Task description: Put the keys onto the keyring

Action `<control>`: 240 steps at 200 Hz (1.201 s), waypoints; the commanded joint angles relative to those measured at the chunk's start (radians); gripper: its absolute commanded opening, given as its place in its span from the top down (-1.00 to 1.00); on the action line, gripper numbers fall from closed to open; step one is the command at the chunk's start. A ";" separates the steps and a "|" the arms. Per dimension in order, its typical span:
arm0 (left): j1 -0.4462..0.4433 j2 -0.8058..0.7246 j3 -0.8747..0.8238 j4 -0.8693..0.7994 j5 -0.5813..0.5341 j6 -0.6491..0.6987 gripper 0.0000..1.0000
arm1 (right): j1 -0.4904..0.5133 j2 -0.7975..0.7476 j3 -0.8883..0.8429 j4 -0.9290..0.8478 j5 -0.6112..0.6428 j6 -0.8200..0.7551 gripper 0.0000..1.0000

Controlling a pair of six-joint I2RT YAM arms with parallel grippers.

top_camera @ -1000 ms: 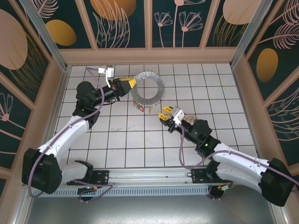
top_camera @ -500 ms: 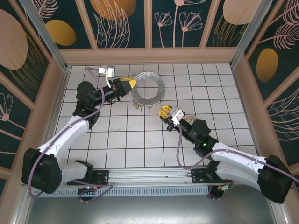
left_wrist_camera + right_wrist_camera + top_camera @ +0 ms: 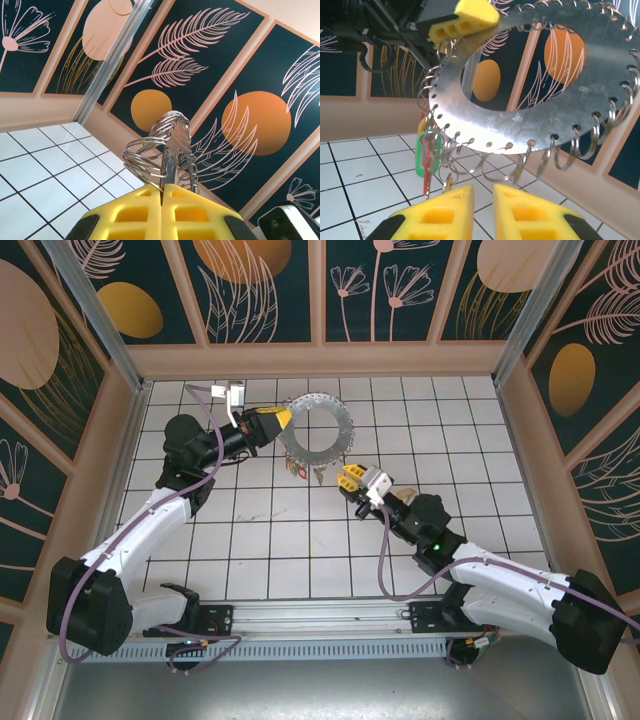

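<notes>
Top external: I'm seeing the left gripper (image 3: 284,418) clamping the keyring (image 3: 344,428) by its left rim, holding it up off the floor (image 3: 250,540) at the far middle. Keys (image 3: 299,469), red and green, are hanging under the ring's near-left edge. Right gripper (image 3: 350,478) is sitting just beside the ring's near edge and pointing at it. Its jaws are too small to read here.

Left wrist: yellow fingers (image 3: 130,215) are pressing shut on the keyring's edge, with wire loops (image 3: 145,155) bunching just above the tips.

Right wrist: I'm looking up at the keyring from beneath, with loops dangling all round its punched rim. The green and red keys are hanging at lower left, above the right gripper. Its jaws are standing nearly together, leaving a thin gap with nothing visible in it.

Handling, my guess: the keyring is acting like thin stiff sheet metal, light but slick, so the rim pinch is looking right. Loops are probably springy and swinging freely. Keys are tiny, light and slippery. I'm planning to take one by its plastic head, leaving the hole clear for a loop.
</notes>
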 commanded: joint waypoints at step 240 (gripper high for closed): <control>-0.010 0.016 0.068 -0.027 0.034 0.026 1.00 | -0.020 0.060 0.030 0.121 0.068 -0.023 0.68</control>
